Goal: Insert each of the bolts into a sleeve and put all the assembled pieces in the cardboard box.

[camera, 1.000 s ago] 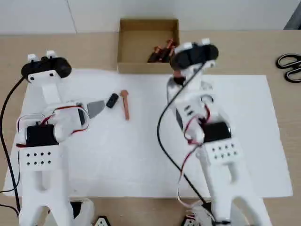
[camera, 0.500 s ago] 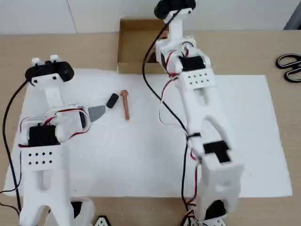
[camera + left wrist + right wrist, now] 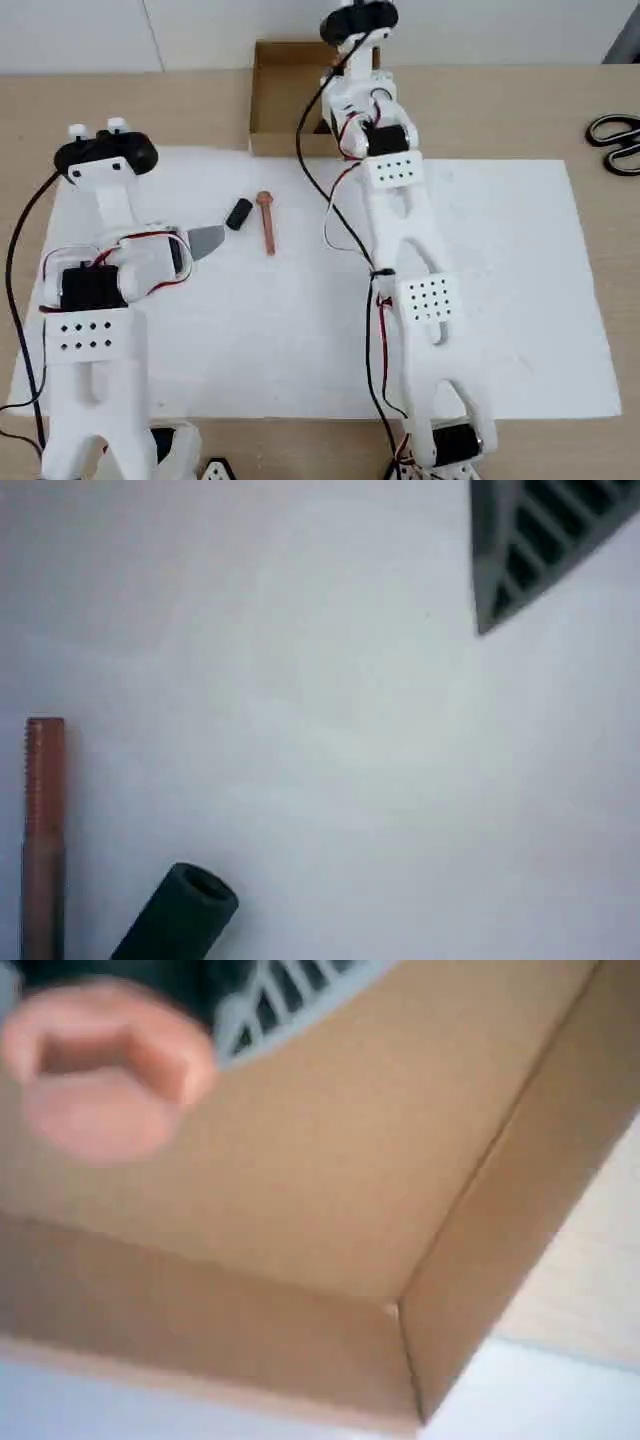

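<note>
Right pincer (image 3: 185, 995) grips a sleeved bolt (image 3: 100, 1070), head-end out, hanging above the box (image 3: 500, 1210) floor; the drop looks straight down. The loose bolt (image 3: 266, 222) and sleeve (image 3: 238, 213) lie just beside the left pincer (image 3: 205, 238), the nearer arm; whether that one is open I cannot tell.

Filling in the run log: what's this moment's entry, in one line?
right arm: over cardboard box, holding assembled piece | left arm: near loose bolt and sleeve | pending: one pair unassembled
</note>
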